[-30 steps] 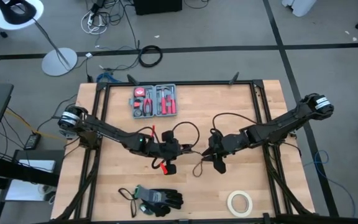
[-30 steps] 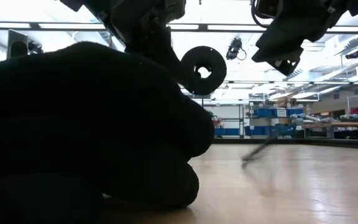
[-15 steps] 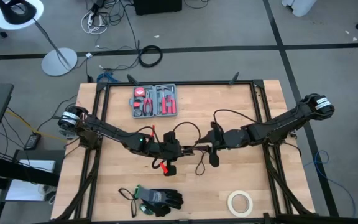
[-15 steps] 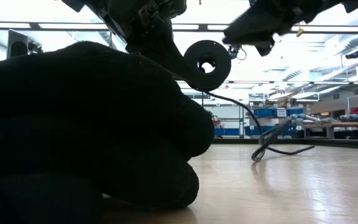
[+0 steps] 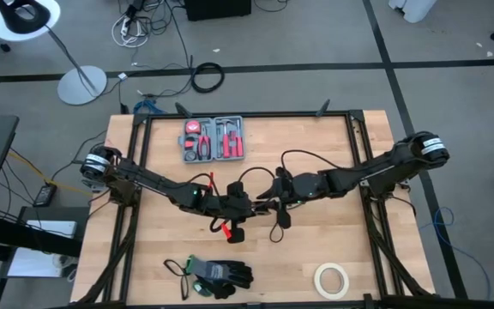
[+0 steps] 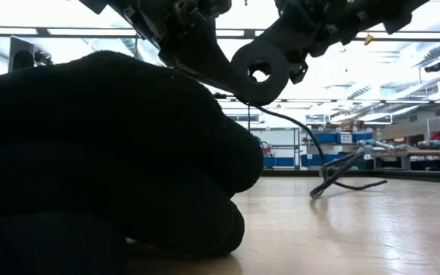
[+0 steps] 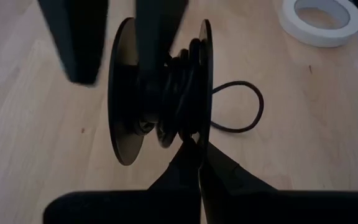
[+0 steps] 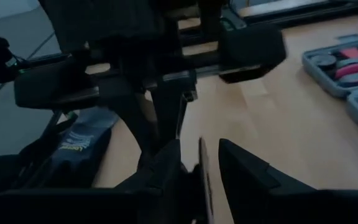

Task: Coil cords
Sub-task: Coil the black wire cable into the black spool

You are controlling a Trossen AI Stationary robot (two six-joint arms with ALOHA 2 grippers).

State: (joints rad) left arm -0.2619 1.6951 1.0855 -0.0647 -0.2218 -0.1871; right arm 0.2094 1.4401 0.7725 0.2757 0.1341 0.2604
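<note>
The cord is a thin black one, mostly wound into a small round coil (image 7: 179,81) between two flat discs, held up above the table's middle. Its loose tail (image 6: 312,145) hangs slack from the coil, and the tail's end loops (image 7: 241,106) lie on the wood. My left gripper (image 7: 197,155) is shut on the coil, reaching in from the table's left. My right gripper (image 8: 199,149) is open and comes in from the right. Its fingers stand on either side of one disc's edge (image 8: 202,168); whether they touch it, I cannot tell. My left gripper pinches the rim of one of the coil's discs (image 7: 199,134) between its two fingertips. It comes from the table's left side, slanting downward. The coil stands on edge, lifted clear of the table, with its tail hanging slack below.
A grey tool case (image 5: 213,139) lies at the far middle of the table. Black gloves (image 5: 219,275) lie near the front edge and fill the left of the low view (image 6: 105,153). A roll of white tape (image 5: 332,279) sits front right.
My right gripper has gone toward the table's left, up to the coil, rolling and tipping nearer to level; its fingers keep the same gap and now straddle a disc. The loose tail on the table has shifted with it. The coil has stayed in place.
</note>
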